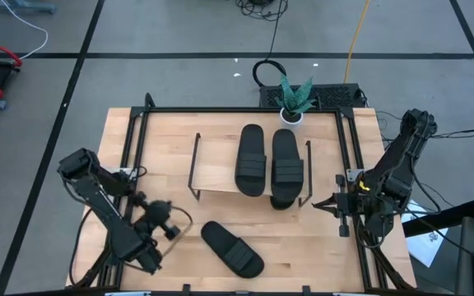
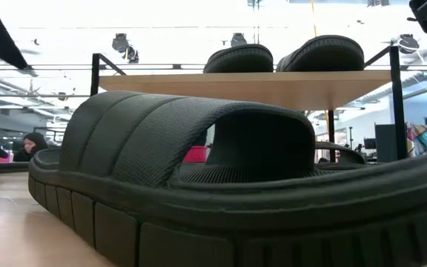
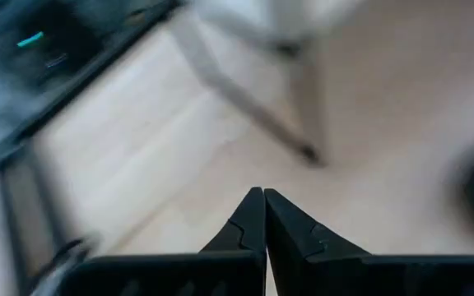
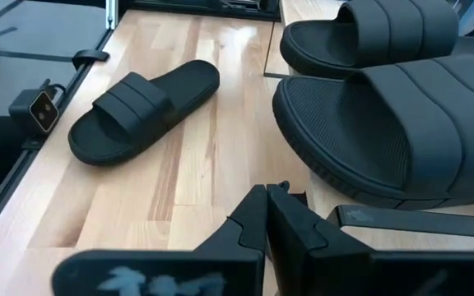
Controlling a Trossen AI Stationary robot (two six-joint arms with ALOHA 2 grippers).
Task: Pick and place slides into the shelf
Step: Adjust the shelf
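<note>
Two slides [image 1: 251,159] atop shelf [image 1: 215,164]; third [image 1: 232,248] on bench [image 1: 319,247]; both grippers [image 1: 167,203] [image 1: 318,204] clenched, empty.

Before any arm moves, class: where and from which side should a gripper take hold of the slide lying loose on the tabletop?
Probably the loose slide's long side edge, from above: it lies flat, sole down, diagonal on the table, so the thin rim fits between fingers. The shut left gripper sits nearest.

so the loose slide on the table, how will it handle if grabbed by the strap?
The loose slide looks foam-like and thick-soled, so probably light. Its wide ribbed strap arches above the footbed, likely a secure, non-slippery hold. Lying flat on the table, it shouldn't roll or tip.
</note>
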